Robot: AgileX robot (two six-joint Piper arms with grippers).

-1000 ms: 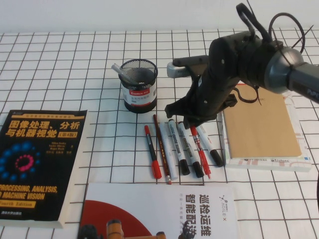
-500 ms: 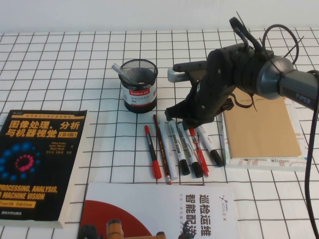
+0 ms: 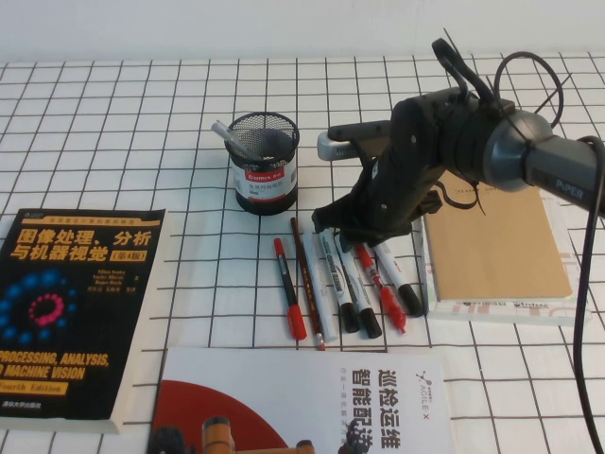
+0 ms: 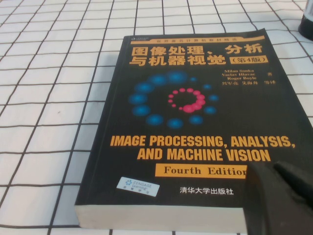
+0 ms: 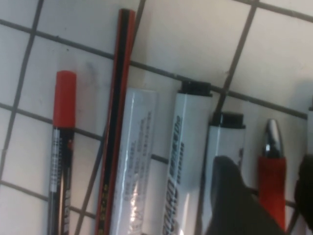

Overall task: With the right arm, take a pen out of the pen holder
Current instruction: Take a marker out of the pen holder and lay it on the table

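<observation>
Seven writing tools lie side by side on the grid-patterned table (image 3: 123, 142), just in front of the pen holder (image 3: 264, 163). From the robot's left they are a red-capped pen (image 3: 289, 288), a pencil (image 3: 307, 282), three white markers (image 3: 342, 279), a red pen (image 3: 383, 284) and one more white marker (image 3: 398, 276). All lie flat and roughly parallel.

Pen holder: a black mesh cup, upright, behind the row. One grey marker (image 3: 230, 135) leans in it, poking over the rim on the robot's left.

Right arm: it comes in from the right edge. The long link runs leftward above the brown notebook (image 3: 496, 246), then the arm folds sharply down at the wrist. The right gripper (image 3: 367, 238) points down at the table, low over the far ends of the pens, between the pen holder and the notebook. In the wrist view its fingers (image 5: 230, 200) are parted and the red pen (image 5: 271, 161) lies on the table in the gap. A strip of table shows between the pen and the other finger. The jaws stand apart and hold nothing.

Left gripper (image 4: 283, 196): short of the near edge of the black textbook (image 4: 186, 122), on the robot's left side of the table. Open or closed: cannot tell.

A white booklet (image 3: 312, 407) lies at the near edge, in front of the pens.
</observation>
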